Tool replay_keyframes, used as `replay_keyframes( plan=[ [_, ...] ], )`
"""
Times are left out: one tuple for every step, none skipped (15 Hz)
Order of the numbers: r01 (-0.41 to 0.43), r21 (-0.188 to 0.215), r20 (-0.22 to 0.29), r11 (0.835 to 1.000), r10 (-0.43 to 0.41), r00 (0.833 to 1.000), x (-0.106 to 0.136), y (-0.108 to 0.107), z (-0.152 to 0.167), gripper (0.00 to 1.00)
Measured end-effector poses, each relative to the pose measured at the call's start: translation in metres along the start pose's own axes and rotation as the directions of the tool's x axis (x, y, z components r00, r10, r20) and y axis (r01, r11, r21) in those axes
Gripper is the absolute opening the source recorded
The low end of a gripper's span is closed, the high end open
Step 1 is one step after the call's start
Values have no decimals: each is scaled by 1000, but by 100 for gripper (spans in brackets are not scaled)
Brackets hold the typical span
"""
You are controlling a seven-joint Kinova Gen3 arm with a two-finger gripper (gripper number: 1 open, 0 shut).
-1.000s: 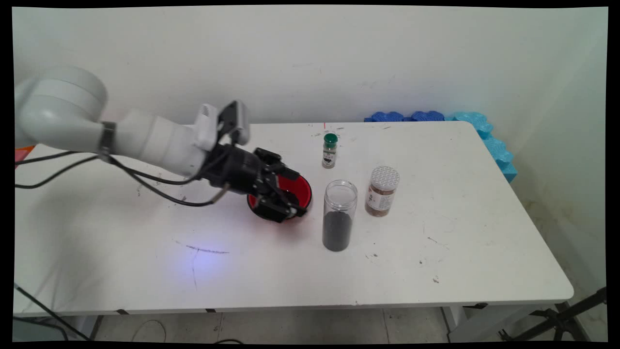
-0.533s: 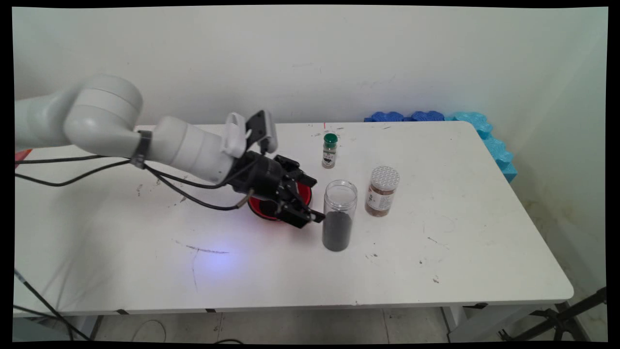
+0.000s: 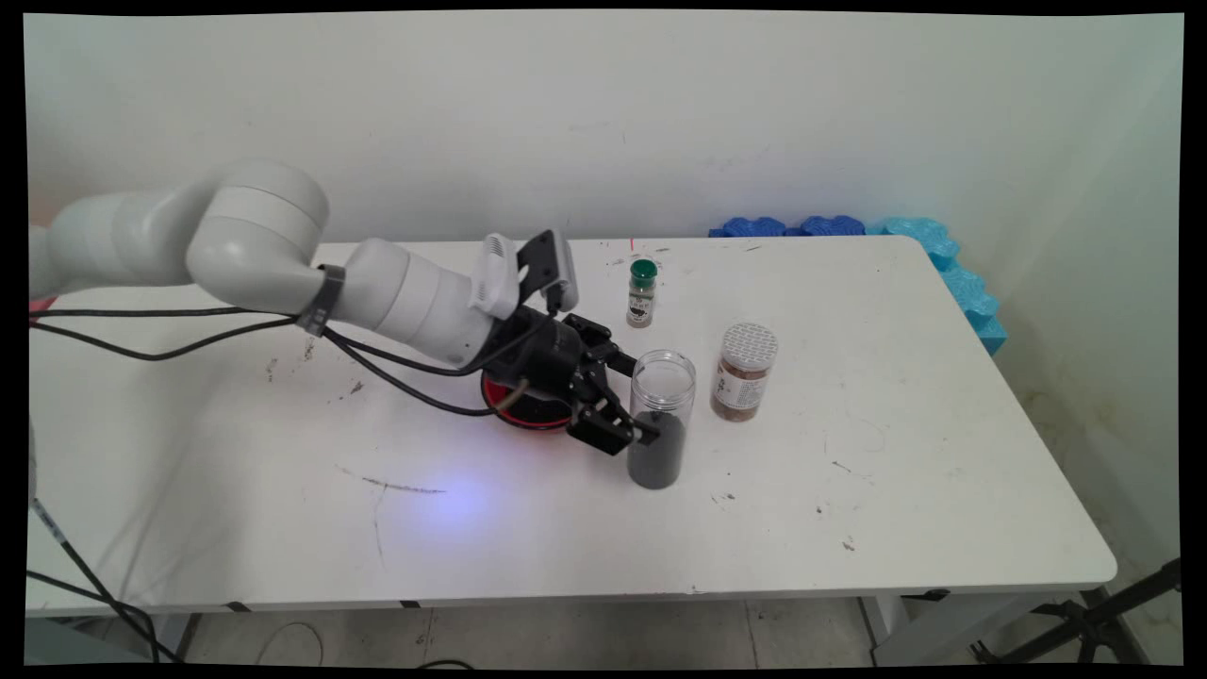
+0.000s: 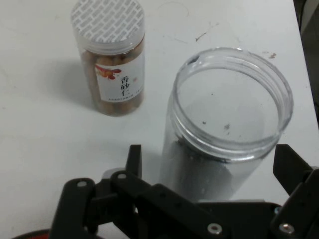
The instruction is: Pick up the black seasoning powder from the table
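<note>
The black gripper (image 3: 639,401) reaches low over the white table (image 3: 924,471), its fingers (image 3: 626,361) spread apart at the side of an open clear jar (image 3: 659,419) half full of dark powder. Behind the fingers sits a red bowl (image 3: 524,405), partly hidden. Beyond the clear jar stands a brown-filled jar with a white lid (image 3: 745,372). A small green-capped bottle (image 3: 641,293) stands near the far finger.

A lab test bench: bare white table (image 3: 943,453), plain wall (image 3: 603,113), cabled robot arm (image 3: 283,273)

Main: high, far, wallward; hand: close; both show open jar (image 3: 661,417) (image 4: 227,124).
</note>
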Motion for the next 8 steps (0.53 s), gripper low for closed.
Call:
replay_keyframes(
  plan=[
    [-2,-3,1,1000,2,1000,1,-1,3,100],
    [-3,-6,1,1000,3,1000,1,-1,6,100],
    [-4,-8,2,1000,4,1000,2,-2,8,100],
    [-4,-9,2,1000,4,1000,2,-2,9,100],
    [-4,-11,3,1000,4,1000,2,-2,10,100],
    [-5,-15,4,1000,5,1000,3,-3,13,100],
    [-5,-17,4,1000,5,1000,3,-3,14,100],
    [-5,-18,5,1000,5,1000,3,-3,15,100]
  ],
)
